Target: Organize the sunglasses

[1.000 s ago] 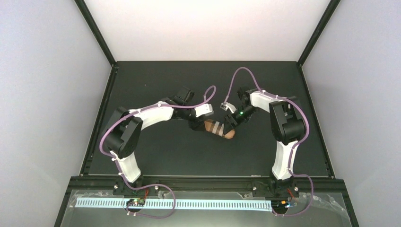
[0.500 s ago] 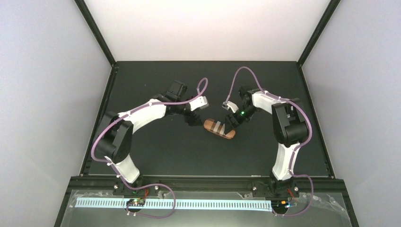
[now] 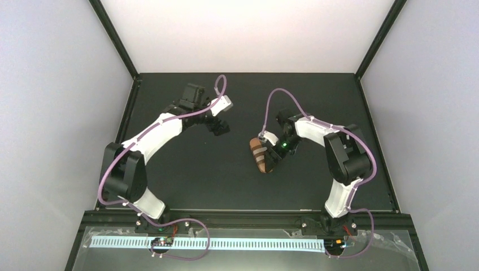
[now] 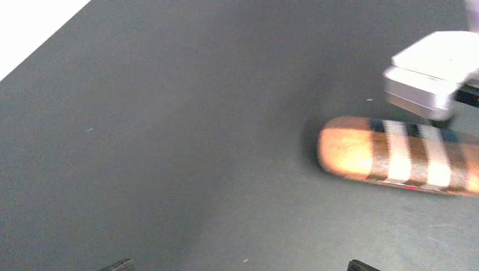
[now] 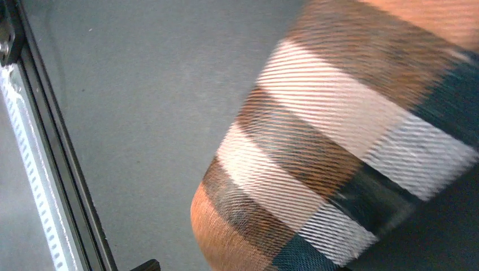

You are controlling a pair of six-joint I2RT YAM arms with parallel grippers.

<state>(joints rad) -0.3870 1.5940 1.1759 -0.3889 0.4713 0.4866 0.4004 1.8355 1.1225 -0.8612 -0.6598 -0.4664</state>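
Note:
The sunglasses are out of view in every frame. A brown case with pale stripes [image 3: 261,156] lies closed on the black table [image 3: 186,180], right of centre, turned almost end-on to me. My right gripper [image 3: 275,157] hangs directly over its right side. In the right wrist view the case [image 5: 316,152] fills the space between the jaws, and the one fingertip [image 5: 144,264] that shows stands clear of its edge. My left gripper [image 3: 221,127] is up at the back left, well away from the case [image 4: 395,155], open and empty, fingertips [image 4: 118,264] far apart.
The black frame rail [image 5: 51,141] and a pale perforated strip [image 5: 31,169] run along the table's edge in the right wrist view. Grey walls close in both sides. The right arm's white camera housing [image 4: 432,79] hovers above the case.
My left gripper let go of the case, opened wide and drew back a little to the left. The case swung from lying crosswise to nearly end-on, with the right gripper over it.

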